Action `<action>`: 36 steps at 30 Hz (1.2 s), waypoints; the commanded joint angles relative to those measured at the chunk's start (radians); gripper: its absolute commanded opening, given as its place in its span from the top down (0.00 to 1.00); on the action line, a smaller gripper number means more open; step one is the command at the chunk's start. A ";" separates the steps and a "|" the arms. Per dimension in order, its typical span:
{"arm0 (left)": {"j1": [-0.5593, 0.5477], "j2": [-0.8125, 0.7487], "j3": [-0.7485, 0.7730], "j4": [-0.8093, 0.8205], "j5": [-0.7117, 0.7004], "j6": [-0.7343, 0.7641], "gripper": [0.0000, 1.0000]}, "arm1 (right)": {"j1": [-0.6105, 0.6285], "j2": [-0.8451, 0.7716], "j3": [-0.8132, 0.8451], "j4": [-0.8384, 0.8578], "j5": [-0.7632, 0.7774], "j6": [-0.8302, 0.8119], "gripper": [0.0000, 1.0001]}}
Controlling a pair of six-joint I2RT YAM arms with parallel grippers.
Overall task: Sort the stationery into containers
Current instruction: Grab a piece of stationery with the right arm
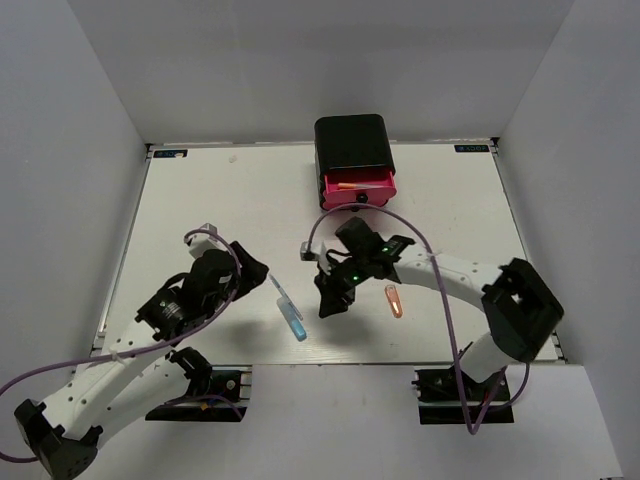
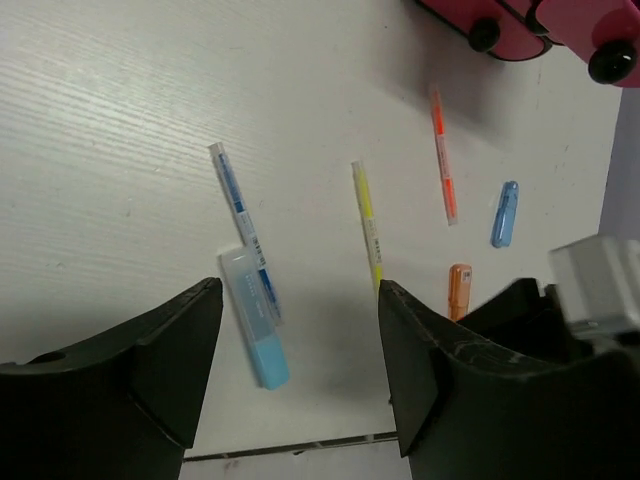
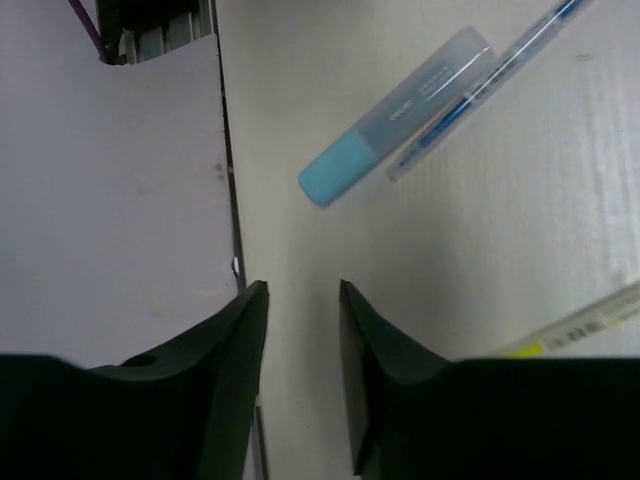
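Observation:
A chunky light-blue marker (image 1: 296, 325) (image 2: 256, 332) (image 3: 394, 116) lies beside a thin blue-grey pen (image 1: 280, 292) (image 2: 241, 214) (image 3: 489, 84) at the table's near middle. My left gripper (image 1: 257, 268) (image 2: 298, 300) hovers open just left of them, nothing between its fingers. My right gripper (image 1: 328, 304) (image 3: 302, 295) hangs open and empty to their right. A yellow pen (image 2: 368, 224) (image 3: 581, 325), an orange pen (image 2: 443, 150), a small blue marker (image 2: 505, 213) and an orange marker (image 1: 393, 300) (image 2: 459, 290) lie on the table. The black cabinet (image 1: 351, 143) has a pink drawer (image 1: 358, 186) pulled out, an orange pen inside.
White walls close in the table on the left, back and right. The right arm (image 1: 455, 275) arches over the table's middle and hides some pens from above. The table's near edge (image 3: 228, 180) runs close below the right gripper. Pink drawer fronts with black knobs (image 2: 486, 33) show at the back, near the middle.

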 commanded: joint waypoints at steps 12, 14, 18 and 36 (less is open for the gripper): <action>-0.003 -0.182 0.173 -0.469 -0.188 -0.153 0.22 | 0.212 0.267 0.253 -0.040 0.216 0.357 0.49; -0.003 -0.193 0.203 -0.515 -0.199 -0.164 0.22 | 0.239 0.298 0.270 -0.050 0.256 0.369 0.50; -0.003 -0.193 0.243 -0.538 -0.210 -0.164 0.18 | 0.256 0.317 0.276 -0.073 0.291 0.400 0.53; -0.003 -0.207 0.285 -0.565 -0.228 -0.164 0.15 | 0.342 0.343 0.276 -0.080 0.517 0.428 0.37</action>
